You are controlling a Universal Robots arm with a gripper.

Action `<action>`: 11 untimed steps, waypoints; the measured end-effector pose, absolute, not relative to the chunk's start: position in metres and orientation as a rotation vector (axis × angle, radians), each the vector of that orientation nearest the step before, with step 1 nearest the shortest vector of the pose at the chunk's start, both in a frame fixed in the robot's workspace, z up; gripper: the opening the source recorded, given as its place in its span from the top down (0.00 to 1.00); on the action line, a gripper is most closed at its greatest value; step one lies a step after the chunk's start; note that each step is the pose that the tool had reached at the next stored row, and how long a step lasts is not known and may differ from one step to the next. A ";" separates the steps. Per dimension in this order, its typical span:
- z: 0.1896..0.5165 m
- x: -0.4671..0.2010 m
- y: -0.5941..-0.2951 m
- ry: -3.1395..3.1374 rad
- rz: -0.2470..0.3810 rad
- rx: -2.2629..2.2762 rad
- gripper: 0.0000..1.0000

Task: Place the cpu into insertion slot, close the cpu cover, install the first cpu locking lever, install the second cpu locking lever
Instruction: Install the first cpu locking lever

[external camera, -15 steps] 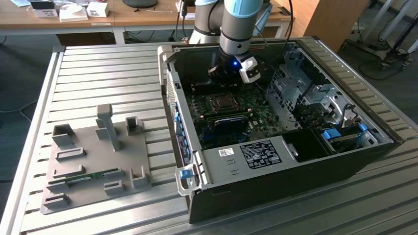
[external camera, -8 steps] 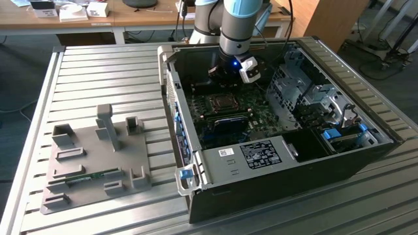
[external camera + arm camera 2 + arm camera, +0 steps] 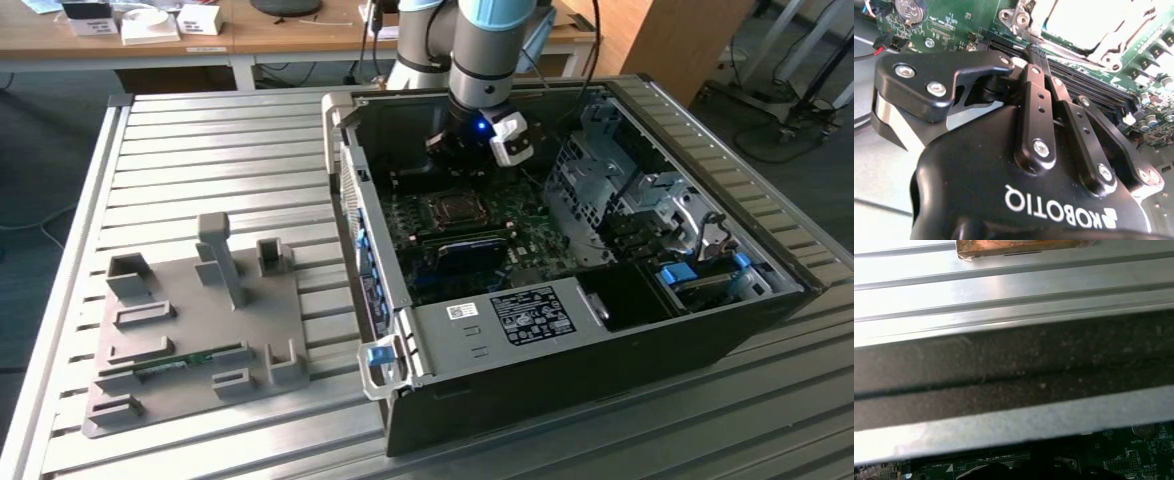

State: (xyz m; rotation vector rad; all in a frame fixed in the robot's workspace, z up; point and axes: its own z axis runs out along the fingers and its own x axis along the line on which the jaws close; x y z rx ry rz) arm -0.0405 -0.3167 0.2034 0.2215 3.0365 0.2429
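Gripper near insertion slot; white printed label on grey panel.

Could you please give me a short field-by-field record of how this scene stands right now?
setting: open computer case lying on a slatted metal table
gripper: down inside the case, above the green circuit board
insertion slot: on the board, just beyond the gripper's tip in the second wrist view
cpu: a pale flat surface inside the slot's metal rim, apparently seated
grey fixture tray: on the table at the exterior view's left, apart from the case
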 end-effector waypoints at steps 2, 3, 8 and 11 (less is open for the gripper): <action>0.203 -0.041 -0.317 3.035 0.244 0.235 0.89; 0.204 -0.041 -0.317 3.034 0.245 0.243 0.89; 0.204 -0.041 -0.316 3.030 0.256 0.268 0.89; 0.204 -0.042 -0.316 3.028 0.258 0.280 0.89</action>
